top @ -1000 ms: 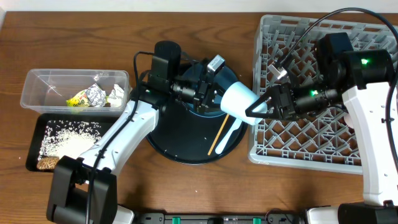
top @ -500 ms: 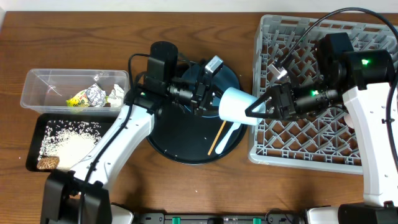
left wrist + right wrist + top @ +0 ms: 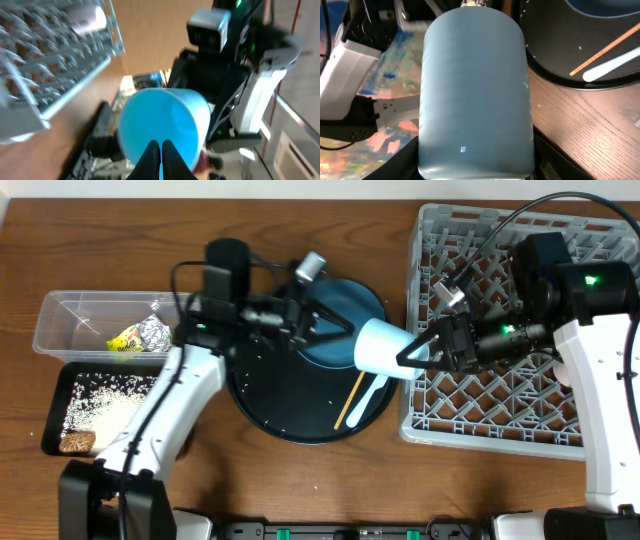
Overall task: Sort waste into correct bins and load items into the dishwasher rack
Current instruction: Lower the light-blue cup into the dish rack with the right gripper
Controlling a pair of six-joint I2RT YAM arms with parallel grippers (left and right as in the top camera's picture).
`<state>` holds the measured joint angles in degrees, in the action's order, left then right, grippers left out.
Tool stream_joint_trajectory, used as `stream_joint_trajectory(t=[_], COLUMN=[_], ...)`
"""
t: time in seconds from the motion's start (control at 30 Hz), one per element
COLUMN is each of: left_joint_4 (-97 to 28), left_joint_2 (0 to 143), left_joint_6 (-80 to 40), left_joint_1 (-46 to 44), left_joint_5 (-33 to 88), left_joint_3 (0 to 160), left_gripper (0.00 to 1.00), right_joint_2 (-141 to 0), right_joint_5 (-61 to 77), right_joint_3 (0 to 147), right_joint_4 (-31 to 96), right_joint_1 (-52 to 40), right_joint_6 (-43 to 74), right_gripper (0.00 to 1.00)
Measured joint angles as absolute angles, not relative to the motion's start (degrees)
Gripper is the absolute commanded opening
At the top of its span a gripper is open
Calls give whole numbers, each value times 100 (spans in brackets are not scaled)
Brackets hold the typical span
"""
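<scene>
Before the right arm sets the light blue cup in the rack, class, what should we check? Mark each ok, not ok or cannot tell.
1. Grip: the right gripper holds the light blue cup near its base, a finger on each side: ok.
2. Cup empty: the left wrist view shows a bare inside: ok.
3. Left gripper clear of the cup: it is shut, with its tips right at the cup's mouth: cannot tell.
4. Cup over the dishwasher rack: it hangs beside the rack, over the round black tray's edge: not ok.
5. Landing spot: the rack's front cells are bare: ok.
</scene>
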<state>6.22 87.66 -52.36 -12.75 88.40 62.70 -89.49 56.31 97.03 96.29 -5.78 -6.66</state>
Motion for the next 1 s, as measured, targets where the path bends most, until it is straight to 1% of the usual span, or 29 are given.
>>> stream_joint_trajectory(t=[0.13, 0.27, 0.67, 1.0], left_joint_4=[622, 624, 622, 622], left_joint_2=[8766, 8766, 8766, 8766], left_joint_6=[-5225, -5221, -4987, -4880], left_joint_1=[-788, -517, -464, -464], left_joint_5=[8838, 8842, 8858, 8860], left_joint_3=[6270, 6211, 5828, 5621], left_gripper=[6, 6, 6, 6], right_joint_2=[-8949, -8949, -8949, -8949], right_joint_5=[5290, 4471, 2672, 1905], right_joint_3=[9703, 9703, 9703, 9424], right_joint_4=[9712, 9721, 9723, 9723], right_joint_1=[-423, -377, -375, -375], right_joint_6=[-528, -91, 902, 1382], right_gripper=[1, 1, 1, 1])
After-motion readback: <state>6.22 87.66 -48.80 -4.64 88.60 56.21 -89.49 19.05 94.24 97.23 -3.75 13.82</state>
